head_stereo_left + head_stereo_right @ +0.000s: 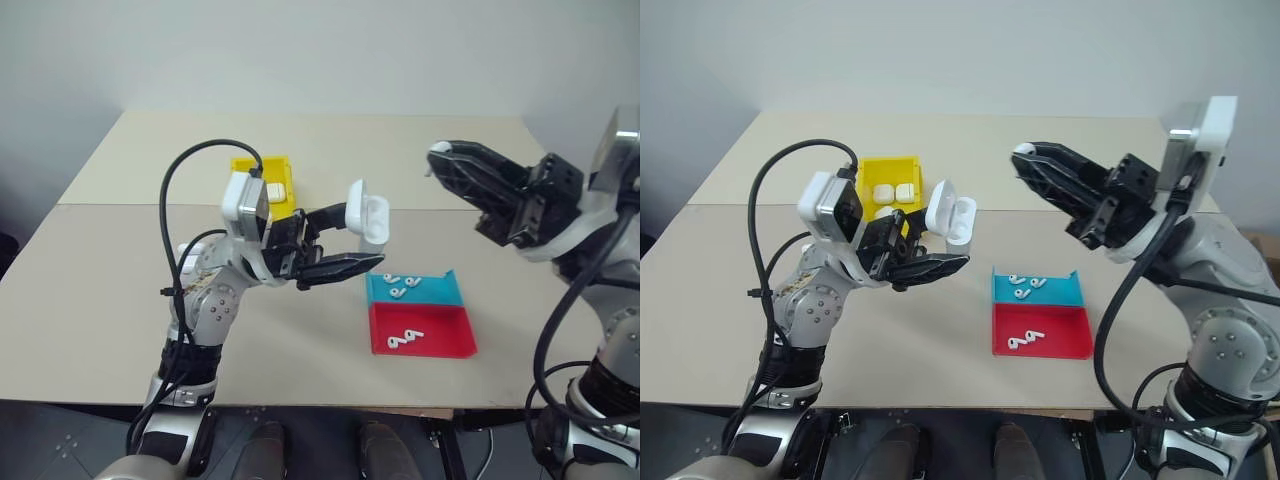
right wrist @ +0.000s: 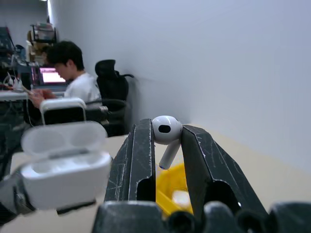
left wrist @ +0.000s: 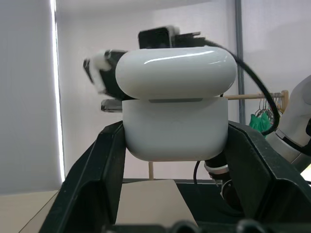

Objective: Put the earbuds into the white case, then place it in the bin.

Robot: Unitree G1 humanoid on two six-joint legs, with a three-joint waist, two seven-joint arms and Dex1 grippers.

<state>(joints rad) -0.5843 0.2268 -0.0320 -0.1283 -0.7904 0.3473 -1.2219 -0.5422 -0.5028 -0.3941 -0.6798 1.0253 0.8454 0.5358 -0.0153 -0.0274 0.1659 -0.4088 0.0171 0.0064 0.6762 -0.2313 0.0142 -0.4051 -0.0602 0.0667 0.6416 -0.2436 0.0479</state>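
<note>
Head views: left gripper (image 1: 335,243) clamps the white case (image 1: 368,214) lid-open above the table (image 1: 120,300), yellow bin (image 1: 889,180) behind it with what look like three cases inside, spare earbuds (image 1: 1022,340) in the red tray (image 1: 1076,345) and blue tray (image 1: 1068,292). Left wrist view: case body pinched between both fingers. Right wrist view: right gripper (image 2: 166,141) narrow, holding one earbud (image 2: 166,133) stem-down near the open case; line stem over a socket, lower slowly.

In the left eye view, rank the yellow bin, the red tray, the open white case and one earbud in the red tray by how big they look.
1. red tray
2. yellow bin, partly hidden, so unsure
3. white case, raised nearer the camera
4. earbud
</note>
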